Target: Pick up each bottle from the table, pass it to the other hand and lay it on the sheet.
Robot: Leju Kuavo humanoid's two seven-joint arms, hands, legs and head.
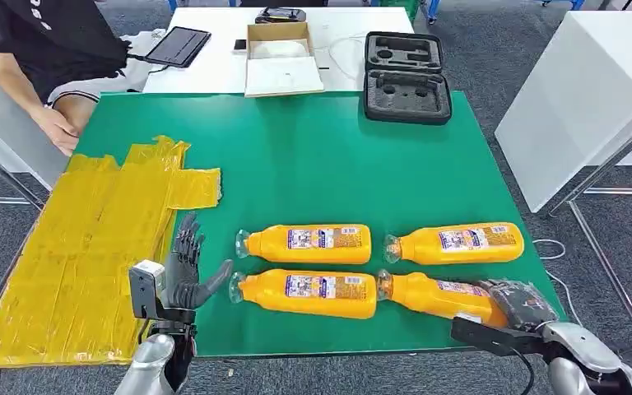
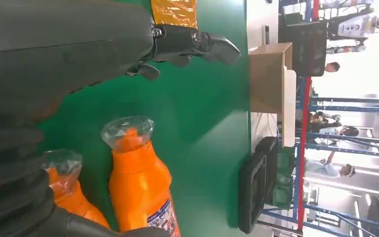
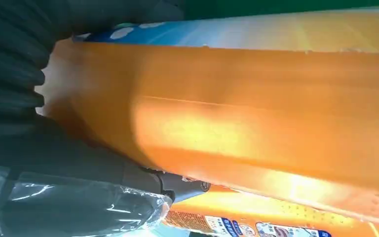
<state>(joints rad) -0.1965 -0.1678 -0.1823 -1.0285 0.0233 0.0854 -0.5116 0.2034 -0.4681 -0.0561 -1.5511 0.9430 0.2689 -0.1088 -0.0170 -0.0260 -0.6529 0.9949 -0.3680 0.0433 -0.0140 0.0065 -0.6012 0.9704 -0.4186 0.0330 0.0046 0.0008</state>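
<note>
Four orange bottles lie on the green table, caps to the left: far-left, near-left, far-right and near-right. My right hand grips the near-right bottle at its base end, a finger curled under it. My left hand is open beside the near-left bottle's cap, fingers spread and holding nothing. Its fingers reach over bare green, with two capped bottle necks close by. The yellow sheet covers the table's left part.
A person sits at the far left, one hand on the table's corner. At the far edge sits a black foam case; to its left a cardboard box and a tablet. A white table stands to the right.
</note>
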